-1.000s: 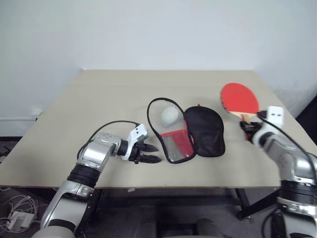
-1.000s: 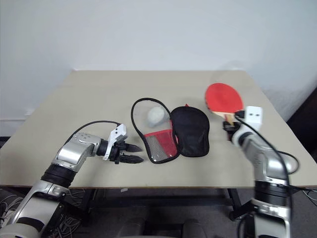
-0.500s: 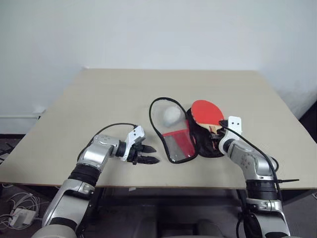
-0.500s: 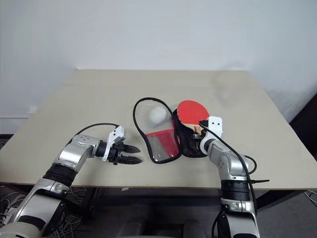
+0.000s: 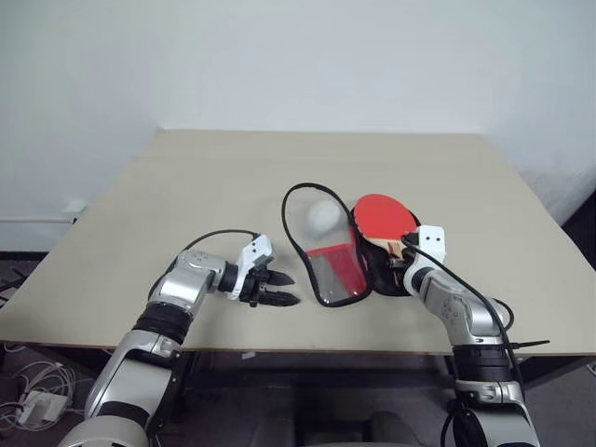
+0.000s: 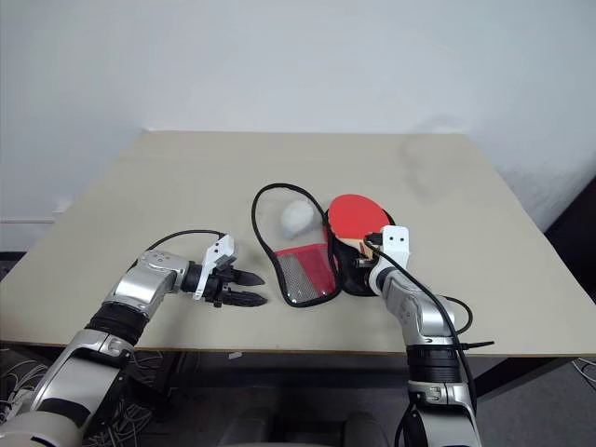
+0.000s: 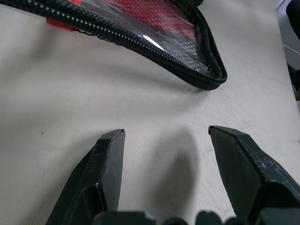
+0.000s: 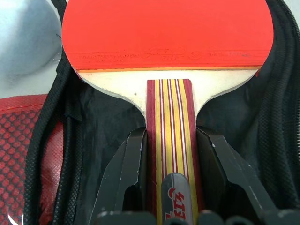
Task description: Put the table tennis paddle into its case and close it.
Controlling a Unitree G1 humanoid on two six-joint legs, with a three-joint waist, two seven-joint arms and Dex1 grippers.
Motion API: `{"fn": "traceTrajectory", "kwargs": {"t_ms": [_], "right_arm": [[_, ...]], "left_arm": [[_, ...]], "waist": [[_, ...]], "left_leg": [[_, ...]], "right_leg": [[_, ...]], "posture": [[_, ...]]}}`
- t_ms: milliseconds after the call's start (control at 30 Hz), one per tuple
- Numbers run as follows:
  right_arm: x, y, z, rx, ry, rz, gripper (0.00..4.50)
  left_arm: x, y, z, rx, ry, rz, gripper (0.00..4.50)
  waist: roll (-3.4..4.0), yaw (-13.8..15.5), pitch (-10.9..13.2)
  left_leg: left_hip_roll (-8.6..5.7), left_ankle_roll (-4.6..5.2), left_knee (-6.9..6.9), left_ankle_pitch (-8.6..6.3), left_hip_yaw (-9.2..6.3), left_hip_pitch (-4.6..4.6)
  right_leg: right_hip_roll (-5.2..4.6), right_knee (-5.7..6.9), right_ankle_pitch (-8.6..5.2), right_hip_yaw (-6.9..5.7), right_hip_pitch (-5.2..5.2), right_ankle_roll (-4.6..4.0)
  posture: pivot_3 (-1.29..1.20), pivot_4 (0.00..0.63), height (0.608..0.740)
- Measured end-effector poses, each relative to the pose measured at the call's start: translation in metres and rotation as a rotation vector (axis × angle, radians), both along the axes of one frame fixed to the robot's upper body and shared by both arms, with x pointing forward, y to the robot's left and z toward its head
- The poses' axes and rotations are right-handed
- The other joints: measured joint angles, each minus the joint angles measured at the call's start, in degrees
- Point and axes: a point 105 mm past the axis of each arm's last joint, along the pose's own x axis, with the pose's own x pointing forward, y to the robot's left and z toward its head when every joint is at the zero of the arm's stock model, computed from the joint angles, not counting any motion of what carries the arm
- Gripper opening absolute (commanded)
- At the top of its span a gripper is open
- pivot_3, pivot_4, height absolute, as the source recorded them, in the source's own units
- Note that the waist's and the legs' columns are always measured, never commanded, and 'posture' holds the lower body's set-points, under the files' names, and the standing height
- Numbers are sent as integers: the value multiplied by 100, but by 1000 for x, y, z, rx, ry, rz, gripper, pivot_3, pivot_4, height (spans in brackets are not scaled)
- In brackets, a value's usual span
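Tan table (image 5: 186, 186), white wall behind. Left gripper (image 5: 279, 289) low over the table near the front edge, pointing rightward toward the case (image 5: 349, 251); fingers (image 7: 108, 159) spread wide with bare tabletop between them, nothing held. Just beyond the tips, not touching, the black zip rim at the corner of the case's mesh panel (image 7: 159, 18). Case lies unzipped and spread open at table centre: the left half a loop of black zip rim with red fabric and mesh panel at its near end, the right half showing black lining. Small whitish ball (image 5: 323, 218) sits inside the zip loop of the left half, toward the far end. Table tennis paddle (image 5: 384, 216) is over the black-lined right half, red face up and toward the far end of the case, handle (image 8: 171, 136) pointing back to the robot. Right gripper (image 5: 407, 253) clamps the striped pale handle between its two fingers, one on each side, jaws narrowed to the handle's width. Whether the blade rests on the lining or is just above it cannot be told. Lid not folded over, zip undone
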Motion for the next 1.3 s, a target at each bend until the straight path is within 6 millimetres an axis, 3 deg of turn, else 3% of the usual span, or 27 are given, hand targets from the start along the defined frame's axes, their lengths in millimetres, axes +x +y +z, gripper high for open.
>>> {"fn": "traceTrajectory", "kwargs": {"t_ms": [533,833,1000,1100,1300], "right_arm": [[-6,-4,-4,-10,15,-16,1141],[-3,9,-6,1,28,8,4107],[-13,0,0,9,0,61,4107],[-22,-6,24,34,-100,128,4107],[-43,-28,132,98,-542,226,4107]], "left_arm": [[1,-2,0,7,-2,-2,3088],[1,-7,0,-1,6,2,3088],[9,-20,7,-28,-28,5,3088],[17,-34,18,-60,-63,3,3088],[18,-69,37,-168,-54,-71,3088]], "waist": [[-14,-5,-8],[-29,-58,-17],[-28,-10,-14],[-20,-12,-5],[-29,-6,5]], "left_leg": [[1,0,1,0,-2,11],[3,0,-3,0,-5,24],[1,0,4,0,-7,-8],[0,0,5,0,0,-12],[0,1,5,0,-4,-8]], "right_leg": [[0,0,0,-1,10,0],[2,1,-1,-3,19,-1],[-1,2,-1,-5,-5,-1],[1,8,-1,3,-16,0],[3,4,-2,0,-8,2]], "posture": [[0,0,728],[0,0,728],[0,0,728],[0,0,728],[0,0,728]]}}
